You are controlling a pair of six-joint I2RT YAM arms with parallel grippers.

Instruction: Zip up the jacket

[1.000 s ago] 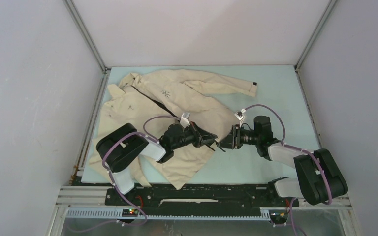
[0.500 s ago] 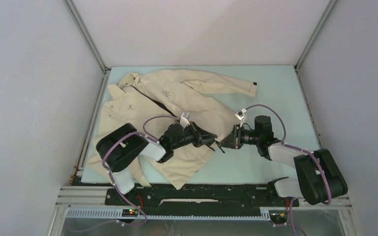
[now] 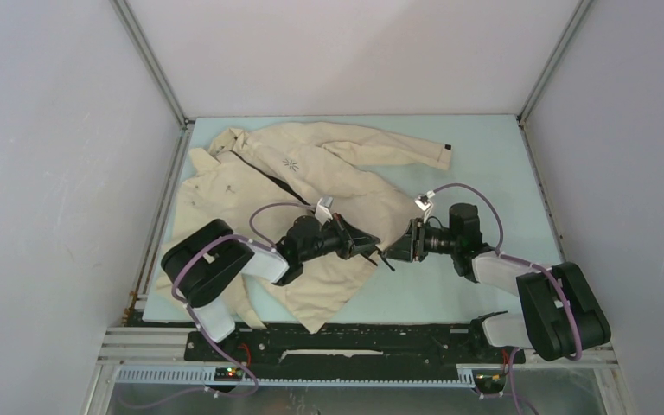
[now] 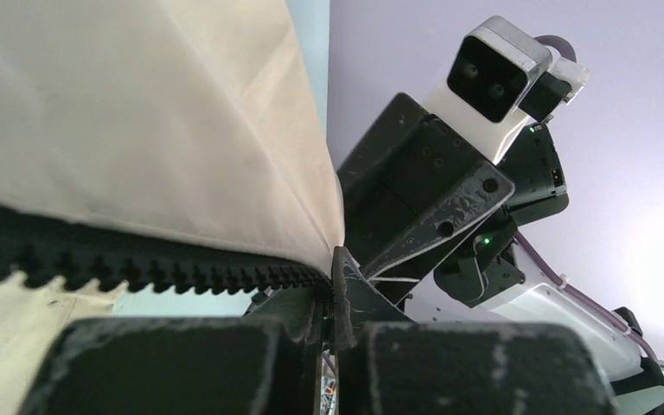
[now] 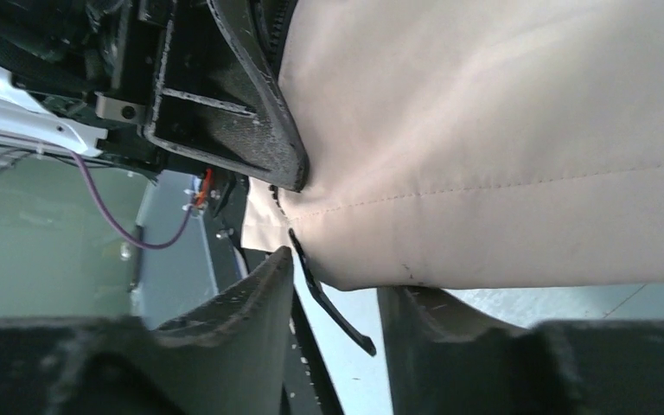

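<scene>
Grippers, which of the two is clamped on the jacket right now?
The left gripper: its jaws are shut on the jacket at the bottom end of its zipper; the right gripper has jaws apart.

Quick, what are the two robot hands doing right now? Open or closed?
Left gripper: closed, pinching the jacket at its bottom zipper edge.
Right gripper: open, with the zipper tab hanging loose between its fingers.

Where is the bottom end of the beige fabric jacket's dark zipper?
Just below top-view centre, at the beige fabric jacket's lower corner. The left fingers clamp the dark zipper there; its tail hangs between the open right fingers.
</scene>
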